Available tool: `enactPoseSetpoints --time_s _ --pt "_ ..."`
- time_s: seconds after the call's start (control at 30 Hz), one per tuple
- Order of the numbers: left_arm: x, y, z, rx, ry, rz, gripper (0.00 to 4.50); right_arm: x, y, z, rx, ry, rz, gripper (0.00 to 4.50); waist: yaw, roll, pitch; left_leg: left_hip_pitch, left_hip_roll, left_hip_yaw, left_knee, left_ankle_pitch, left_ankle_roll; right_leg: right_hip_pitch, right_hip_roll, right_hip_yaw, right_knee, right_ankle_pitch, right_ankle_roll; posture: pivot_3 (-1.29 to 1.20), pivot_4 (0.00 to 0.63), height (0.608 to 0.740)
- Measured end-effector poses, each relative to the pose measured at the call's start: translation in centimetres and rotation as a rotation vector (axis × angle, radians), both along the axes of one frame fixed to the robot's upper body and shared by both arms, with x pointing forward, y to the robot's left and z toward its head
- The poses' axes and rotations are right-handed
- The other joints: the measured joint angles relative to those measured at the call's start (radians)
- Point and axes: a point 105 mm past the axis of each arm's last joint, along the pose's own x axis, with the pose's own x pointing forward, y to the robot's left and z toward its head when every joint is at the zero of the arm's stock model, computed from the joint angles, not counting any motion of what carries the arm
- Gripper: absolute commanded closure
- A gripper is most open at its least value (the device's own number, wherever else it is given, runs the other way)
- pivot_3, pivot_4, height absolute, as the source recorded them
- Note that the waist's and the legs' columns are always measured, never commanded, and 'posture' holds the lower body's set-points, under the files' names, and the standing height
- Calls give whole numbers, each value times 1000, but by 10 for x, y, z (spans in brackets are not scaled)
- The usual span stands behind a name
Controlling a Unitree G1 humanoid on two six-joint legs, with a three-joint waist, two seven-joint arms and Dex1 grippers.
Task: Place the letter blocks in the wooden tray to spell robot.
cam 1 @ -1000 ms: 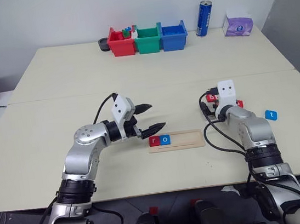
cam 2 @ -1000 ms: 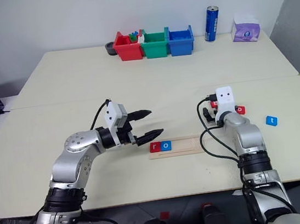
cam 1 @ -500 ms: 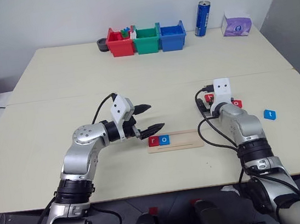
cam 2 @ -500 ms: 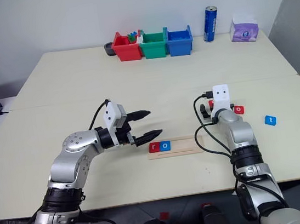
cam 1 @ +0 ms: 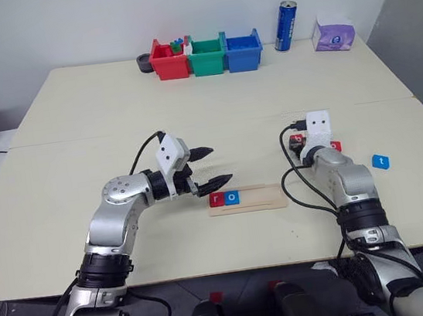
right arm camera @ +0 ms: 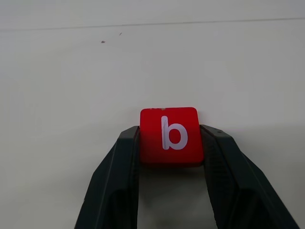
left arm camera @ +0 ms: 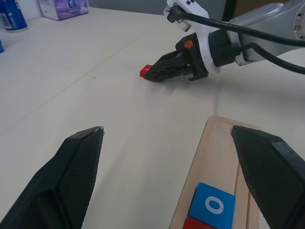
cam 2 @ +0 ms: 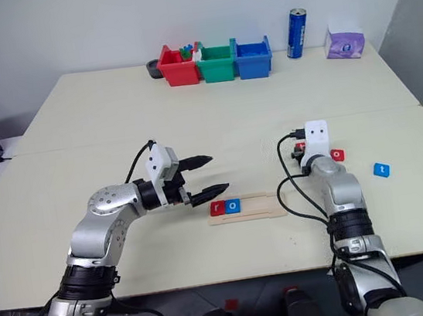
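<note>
My right gripper (right arm camera: 169, 143) has its fingers pinching the red b block (right arm camera: 171, 135) on both sides, low over the table (cam 1: 188, 99), out at about two o'clock from the wooden tray (cam 1: 260, 198). Just beside it at three o'clock lies a red o block (cam 2: 337, 155), and farther the same way a blue t block (cam 1: 381, 160), well apart from the tray.

The tray lies near the table's front edge between my two arms. In its groove sit two tiles touching each other at its nine-o'clock end: a red r block (cam 1: 217, 198) and a blue o block (cam 1: 232, 196); the rest of the groove is bare wood.

My left gripper (cam 1: 212, 165) hovers at the tray's nine-o'clock end with its fingers spread wide, holding nothing.

Along the far edge, at twelve o'clock, stand three bins touching in a row: the red bin (cam 1: 169, 61) with small coloured pieces I cannot make out, the green bin (cam 1: 208, 57), and the blue bin (cam 1: 244, 51) with something blue inside. A blue can (cam 1: 286, 26) and a purple tissue pack (cam 1: 335, 35) stand beyond them toward one o'clock.
</note>
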Motion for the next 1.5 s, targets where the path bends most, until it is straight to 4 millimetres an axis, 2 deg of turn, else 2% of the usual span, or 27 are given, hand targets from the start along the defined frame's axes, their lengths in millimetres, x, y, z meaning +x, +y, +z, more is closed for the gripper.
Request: enactPoseSetpoints --time_s 0.17,0.23,0.37,0.47,0.7,1.03,1.43,1.5 --pt "-15 0 -5 26 19 -65 0 -44 -19 2 -45 71 54 3031 4 0 0 -2 0 -1 0 0 0 0 -1 0 -3 0 0 0 150 740" --pt "-23 -6 -1 9 23 -119 0 -64 -14 7 -49 86 98 3031 3 0 0 -2 0 -1 0 0 0 1 -1 0 -4 0 0 0 150 740" --pt "-37 -16 2 -6 36 -205 0 -93 -1 13 -55 112 163 3031 0 0 0 -1 0 -1 0 0 0 1 0 -1 -3 0 0 0 150 740" --pt "-42 -16 2 1 53 -238 0 -103 3 18 -71 122 179 3031 -2 0 0 -1 0 -1 0 0 0 1 1 -1 -4 0 1 0 150 740" --pt "-52 -19 3 1 73 -291 0 -115 6 17 -79 152 165 3031 0 0 0 -1 0 0 0 0 0 1 1 -1 -5 -2 4 0 150 740" --pt "-56 -23 3 -1 85 -313 0 -124 3 2 -98 219 127 3031 0 0 0 -1 0 0 -1 0 0 1 1 -1 -6 -3 4 0 150 740" --pt "-55 -24 1 1 90 -314 0 -114 1 -8 -87 209 66 3031 0 0 0 -1 0 0 0 0 0 1 1 -1 -6 -3 5 0 150 740" --pt "-55 -24 2 1 88 -313 0 -114 2 -8 -79 208 65 2312 -1 0 0 -1 0 0 0 0 0 1 1 -1 -6 -3 5 0 150 740"
